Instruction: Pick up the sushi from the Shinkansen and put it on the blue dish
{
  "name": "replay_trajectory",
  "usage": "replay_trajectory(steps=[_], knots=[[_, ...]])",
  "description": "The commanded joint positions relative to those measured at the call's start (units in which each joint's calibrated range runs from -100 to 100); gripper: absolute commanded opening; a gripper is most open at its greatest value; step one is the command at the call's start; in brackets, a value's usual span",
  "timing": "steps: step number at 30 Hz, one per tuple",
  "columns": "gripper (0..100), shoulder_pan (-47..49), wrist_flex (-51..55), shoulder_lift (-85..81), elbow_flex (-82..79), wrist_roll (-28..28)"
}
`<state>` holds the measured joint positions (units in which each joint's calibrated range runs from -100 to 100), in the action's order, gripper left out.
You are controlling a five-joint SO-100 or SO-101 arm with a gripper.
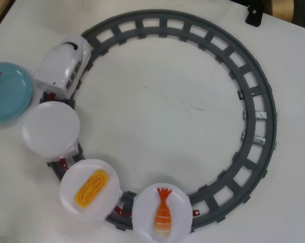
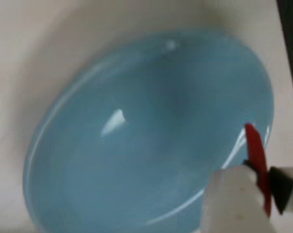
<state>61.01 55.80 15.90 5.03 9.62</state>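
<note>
Sushi point(image 2: 257, 160) pinched edge-on between closed fingers point(image 2: 233, 199), over blue dish point(image 2: 136, 145).

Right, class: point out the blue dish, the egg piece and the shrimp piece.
blue dish point(image 2: 136, 145), wrist view, bare middle of the bowl.
egg piece point(image 1: 91, 188), overhead view, yellow centre.
shrimp piece point(image 1: 163, 215), overhead view, orange body.

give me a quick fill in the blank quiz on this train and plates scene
1. The dish filling the wrist view is colored ____.
2. In the overhead view, the white plate right behind the train carries ____.
3. The next plate carries a ____ piece.
4. The last plate carries an orange ____.

Missing words: blue; nothing; yellow; shrimp
</note>
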Motion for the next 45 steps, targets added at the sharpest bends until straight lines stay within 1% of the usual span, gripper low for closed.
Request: replay_trajectory(steps=[1,11,17,23,27,33,39,45], knots=[[3,-0.1,-0.8,1.1,4.9,-0.4],[3,-3.8,-0.5,10.8,14.3,-0.3],[3,-4.1,1.1,11.8,16.5,-0.4],[10,-3.9,3.0,11.6,16.7,-1.1],[11,-2.9,5.1,11.7,18.2,-2.4],[11,-2.1,5.7,11.6,19.8,-2.4],[11,-3.4,15.3,11.6,31.5,-2.4],[11,-7.8,26.5,11.7,41.0,-2.4]])
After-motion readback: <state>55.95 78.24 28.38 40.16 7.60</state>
